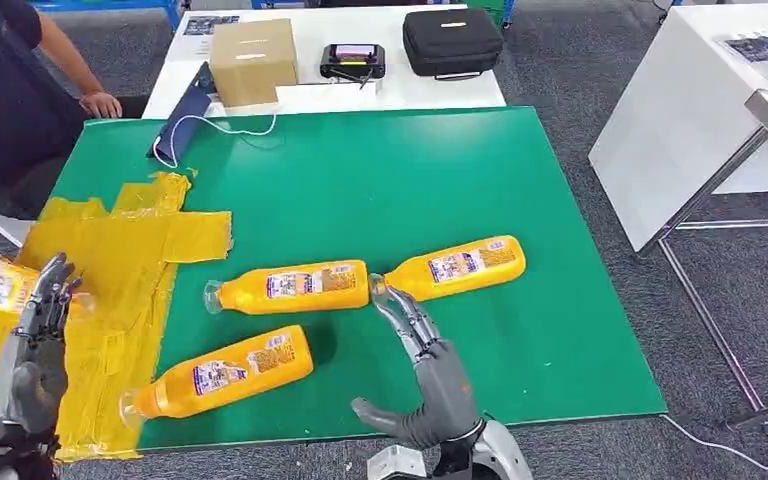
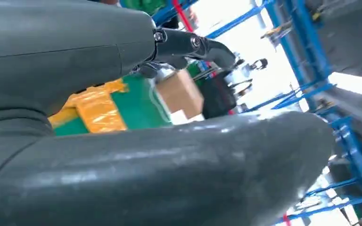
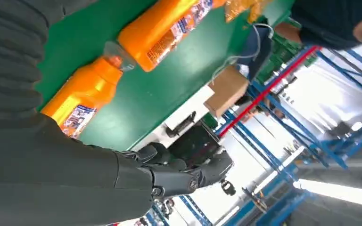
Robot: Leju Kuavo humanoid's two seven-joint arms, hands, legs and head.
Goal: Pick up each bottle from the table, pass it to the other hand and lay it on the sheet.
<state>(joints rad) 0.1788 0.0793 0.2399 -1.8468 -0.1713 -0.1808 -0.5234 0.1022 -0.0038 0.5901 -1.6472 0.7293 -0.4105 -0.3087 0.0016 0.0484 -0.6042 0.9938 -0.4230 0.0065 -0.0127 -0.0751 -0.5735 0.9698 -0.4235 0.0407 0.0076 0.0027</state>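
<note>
Three orange bottles lie on their sides on the green table. In the head view, far bottle (image 1: 457, 266) has its cap overlapped by the raised right hand's (image 1: 422, 345) fingertips, middle bottle (image 1: 290, 287) is just left of them, and near bottle (image 1: 225, 373) is left of its palm, cap on the crinkly yellow sheet (image 1: 120, 270).

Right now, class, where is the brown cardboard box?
In the head view, the brown cardboard box sits on the white table beyond the green mat, left of the small black device.

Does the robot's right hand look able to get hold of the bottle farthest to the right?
Not from here: the right hand is open, but its fingertips are well above that bottle, with nothing between them.
</note>
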